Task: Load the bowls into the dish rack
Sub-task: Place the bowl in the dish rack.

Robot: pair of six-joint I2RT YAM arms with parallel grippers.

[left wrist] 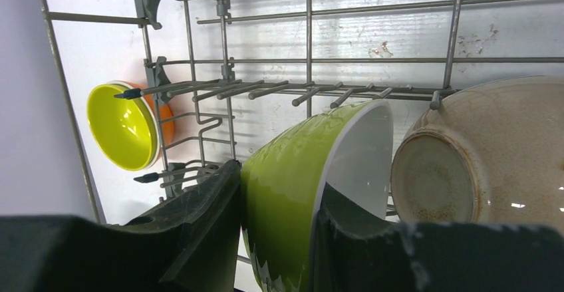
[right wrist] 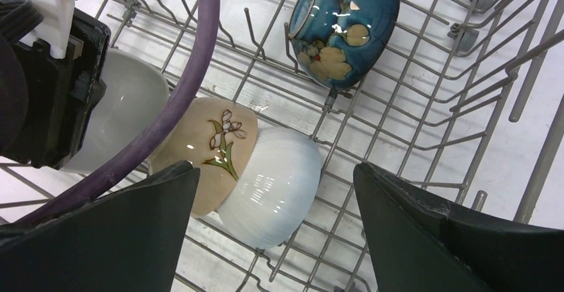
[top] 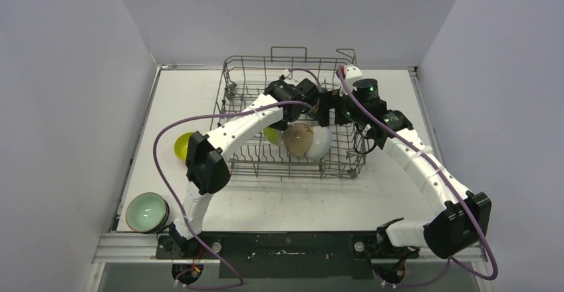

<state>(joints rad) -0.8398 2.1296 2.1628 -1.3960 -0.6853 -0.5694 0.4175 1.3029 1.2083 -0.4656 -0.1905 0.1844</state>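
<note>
- Arms crowd the top view: the left arm [top: 239, 126] and right arm [top: 412, 155] reach over the dish rack [top: 346, 165], so the fingertips of both grippers are hard to make out from above.
- Left gripper [left wrist: 279, 195] is clear only in its own wrist view. One finger [left wrist: 206, 205] presses the outside of the lime bowl [left wrist: 286, 172] and the other sits inside against its white lining, so the fingers are clamped on the bowl's wall.
- Lime bowl stands on edge inside the rack, just beside the beige bowl [left wrist: 465, 165]. The beige bowl's foot ring faces the left wrist camera and its right side is cut off by the frame.
- Yellow bowl [left wrist: 120, 126] shows through the rack's wires, outside on the table [top: 299, 202], with an orange bowl [left wrist: 166, 122] nested behind it. From above only the yellow one shows.
- Right gripper [right wrist: 274, 172] holds nothing. Its fingers stand wide apart above the beige bowl and the white bowl [right wrist: 273, 192], which lean together on the tines.
- Painted flower on the beige bowl appears in the right wrist view alone, where a purple cable [right wrist: 205, 26] cuts across the left of the frame.
- Blue-patterned bowl [right wrist: 342, 26] lies tilted among the tines, apart from that pair. The top view hides it under the arms.
- Pale green bowl [top: 146, 212] sits at the table's near left corner, well apart from the rack, and only the top view shows it.
</note>
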